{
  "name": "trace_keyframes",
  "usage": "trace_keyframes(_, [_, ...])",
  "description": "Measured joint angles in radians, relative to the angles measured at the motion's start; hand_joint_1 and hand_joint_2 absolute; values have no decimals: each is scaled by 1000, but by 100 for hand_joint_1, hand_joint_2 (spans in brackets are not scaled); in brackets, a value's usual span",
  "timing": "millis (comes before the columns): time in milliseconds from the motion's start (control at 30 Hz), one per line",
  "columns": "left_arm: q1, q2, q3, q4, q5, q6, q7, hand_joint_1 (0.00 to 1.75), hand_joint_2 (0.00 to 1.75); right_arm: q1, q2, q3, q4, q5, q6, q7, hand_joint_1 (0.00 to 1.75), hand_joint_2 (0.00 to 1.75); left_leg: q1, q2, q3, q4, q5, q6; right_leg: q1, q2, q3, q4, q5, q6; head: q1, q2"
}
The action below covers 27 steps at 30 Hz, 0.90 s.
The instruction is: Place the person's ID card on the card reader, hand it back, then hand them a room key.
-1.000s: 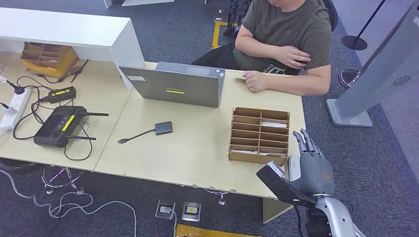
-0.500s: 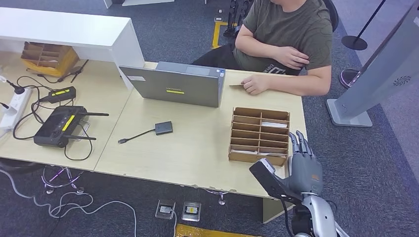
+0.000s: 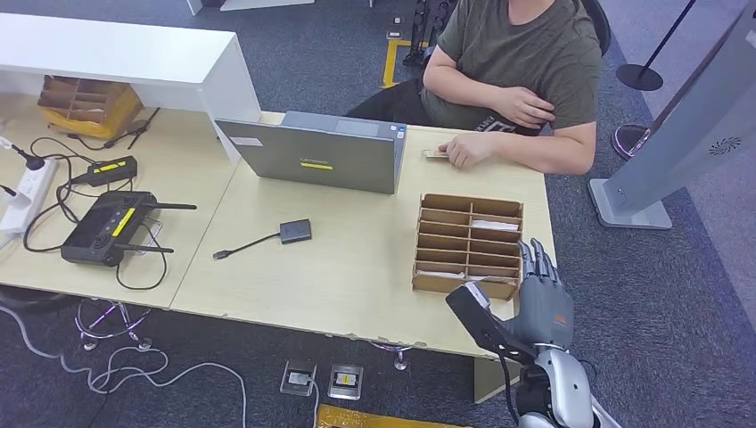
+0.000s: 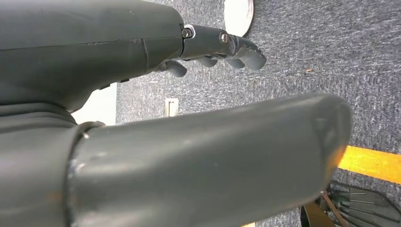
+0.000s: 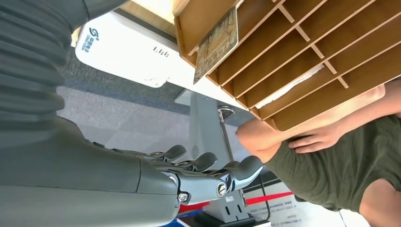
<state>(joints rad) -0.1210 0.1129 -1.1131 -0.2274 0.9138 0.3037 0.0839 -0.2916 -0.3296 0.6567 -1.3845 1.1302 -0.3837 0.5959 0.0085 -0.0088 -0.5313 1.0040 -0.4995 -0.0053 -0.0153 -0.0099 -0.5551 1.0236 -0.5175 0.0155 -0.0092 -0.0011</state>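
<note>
ID card [image 3: 436, 154] lies flat on the desk [image 3: 357, 259] just beyond the wooden card rack [image 3: 467, 245], under the seated person's fingertips [image 3: 465, 150], apparently offered for collection. At the rack's near corner the robot's right hand [image 3: 544, 299] hangs with fingers extended and holding nothing, seemingly poised to reach. The left hand [image 4: 222, 47] hangs over carpet, fingers extended, empty.
</note>
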Motion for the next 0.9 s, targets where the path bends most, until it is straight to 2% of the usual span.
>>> trace_keyframes(900, [-5,-1,0,0,-2,-1,10,0,0,-89,12,1,106,40,72,-6,0,175,0,0,0,0,0,0,0,0,0,0,0,0,0,0])
